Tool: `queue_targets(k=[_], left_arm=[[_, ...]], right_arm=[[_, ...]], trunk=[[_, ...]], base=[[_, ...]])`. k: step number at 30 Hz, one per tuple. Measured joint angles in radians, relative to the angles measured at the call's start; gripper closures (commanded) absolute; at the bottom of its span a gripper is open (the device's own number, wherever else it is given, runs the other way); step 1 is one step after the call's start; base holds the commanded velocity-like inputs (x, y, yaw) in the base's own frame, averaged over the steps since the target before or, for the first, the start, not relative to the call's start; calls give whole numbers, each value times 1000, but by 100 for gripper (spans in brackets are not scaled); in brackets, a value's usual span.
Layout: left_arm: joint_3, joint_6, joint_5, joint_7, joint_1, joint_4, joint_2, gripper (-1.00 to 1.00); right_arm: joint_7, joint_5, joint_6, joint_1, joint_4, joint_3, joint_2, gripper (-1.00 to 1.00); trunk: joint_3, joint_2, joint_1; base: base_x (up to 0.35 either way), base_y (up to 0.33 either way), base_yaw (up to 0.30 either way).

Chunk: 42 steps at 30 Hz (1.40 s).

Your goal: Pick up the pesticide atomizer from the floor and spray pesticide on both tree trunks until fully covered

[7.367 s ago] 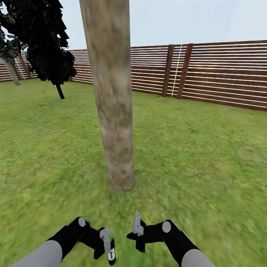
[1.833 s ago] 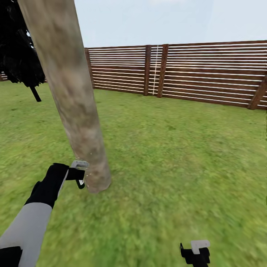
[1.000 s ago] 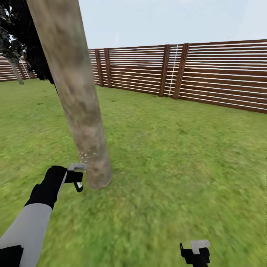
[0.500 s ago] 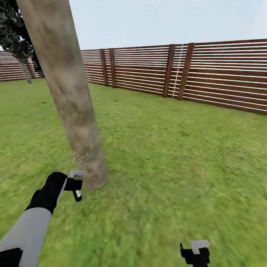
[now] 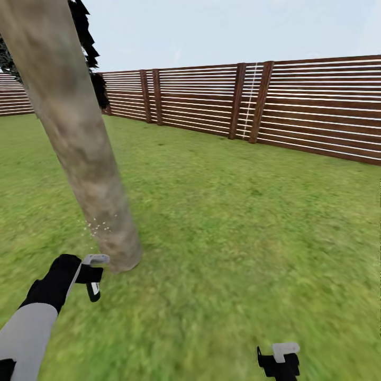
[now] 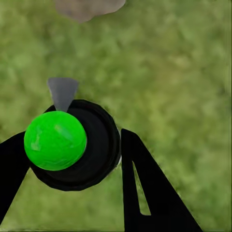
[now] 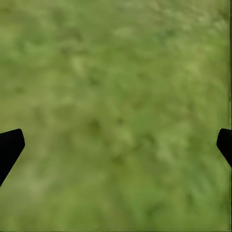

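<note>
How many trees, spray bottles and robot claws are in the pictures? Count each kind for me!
Thick tree trunk: 1
Dark leafy trees behind it: 2
Spray bottle, held in the left claw: 1
Claws, counting the right claw too: 2
Total: 6

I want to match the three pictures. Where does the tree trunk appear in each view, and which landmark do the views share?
Head view: the tree trunk leans up the left side, its foot just beyond the left pincer.
Left wrist view: the foot of the trunk is at the top edge, beyond the spray bottle.
Right wrist view: not in it.
Shared landmark: the grass lies under everything in all three.
</note>
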Motion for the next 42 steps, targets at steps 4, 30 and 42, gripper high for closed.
queue_targets(k=[4, 30, 42], left_arm=[[-2, 2, 9, 0, 10, 5, 47, 100], [-2, -183, 28, 161, 12, 197, -40, 100], [46, -362, 22, 215, 38, 289, -73, 100]], right_arm=[[0, 0, 0, 0, 0, 0, 0, -100], [0, 0, 0, 0, 0, 0, -1, -100], [0, 0, 0, 0, 0, 1, 0, -100]], trunk=[[0, 0, 0], [0, 0, 0], [0, 0, 0]], base=[[109, -272, 39], [134, 35, 155], [0, 0, 54]])
